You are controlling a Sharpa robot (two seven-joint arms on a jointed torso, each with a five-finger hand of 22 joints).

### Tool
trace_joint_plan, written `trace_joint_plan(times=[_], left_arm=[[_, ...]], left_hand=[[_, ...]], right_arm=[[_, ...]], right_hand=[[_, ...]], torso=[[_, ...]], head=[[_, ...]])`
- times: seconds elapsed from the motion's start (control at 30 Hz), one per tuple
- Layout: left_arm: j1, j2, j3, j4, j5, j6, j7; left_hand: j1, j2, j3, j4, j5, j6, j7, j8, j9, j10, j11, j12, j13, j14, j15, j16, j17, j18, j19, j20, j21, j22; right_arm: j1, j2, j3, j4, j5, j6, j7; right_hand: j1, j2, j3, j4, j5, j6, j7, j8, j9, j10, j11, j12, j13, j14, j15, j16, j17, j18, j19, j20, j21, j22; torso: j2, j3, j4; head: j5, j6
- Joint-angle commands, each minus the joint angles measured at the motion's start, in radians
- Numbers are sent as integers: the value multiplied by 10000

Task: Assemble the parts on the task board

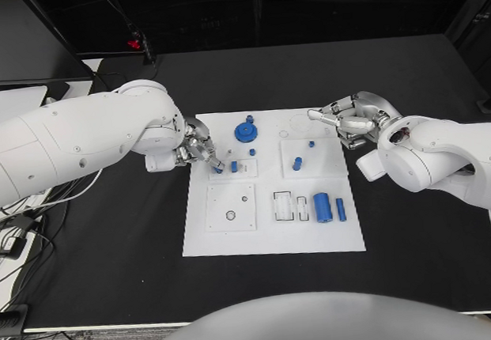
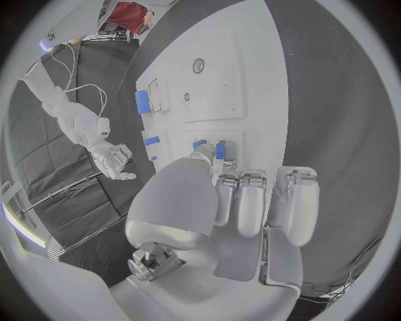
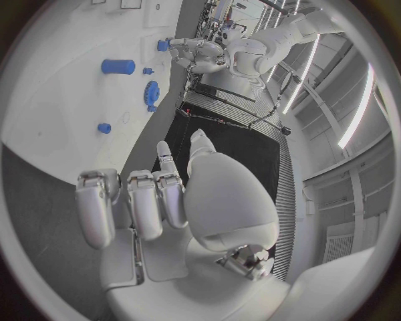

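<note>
Near cylinders: two blue parts (image 1: 323, 208) lie loose on the task board (image 1: 272, 243).
Left hand (image 1: 195, 152): fingertips at a blue peg (image 1: 218, 169); whether they clamp it I cannot tell; should lower straight.
Right hand (image 1: 350, 120): fingers curled, holding nothing.
Gear (image 1: 245, 130): seated farther back.

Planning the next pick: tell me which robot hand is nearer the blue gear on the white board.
Left. The left robot hand sits just beside the blue gear at the board's edge; the right robot hand is farther off, past the opposite edge.
</note>
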Motion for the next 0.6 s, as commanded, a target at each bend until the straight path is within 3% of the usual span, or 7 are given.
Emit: trace_joint_plan(times=[0.03,0.6], left_arm=[[-39,-9,-39,-31,-100,152,-284],[-39,-32,-39,-43,-101,409,-567]], left_hand=[[282,145,78,0,73,-11,-34,38,-98,1047,-66,-62,2593,1047,-49,8,2634,-62,1061,-77,32,2635],[447,96,197,-18,180,-28,-14,73,-80,1047,-53,-62,2593,1047,-45,8,2634,-62,1061,-73,32,2635]], right_arm=[[14,5,5,8,22,42,65],[14,3,5,14,22,46,65]], right_hand=[[-17,94,-77,-4,44,-12,-44,41,14,1042,-55,25,2632,1057,-45,24,2635,-72,1074,-44,34,2635],[-10,103,-89,-4,47,-9,-47,52,16,1042,-57,25,2632,1057,-47,24,2635,-72,1074,-46,34,2635]], torso=[[1,-2,2],[1,-1,6]], head=[[-9,0],[-9,0]])
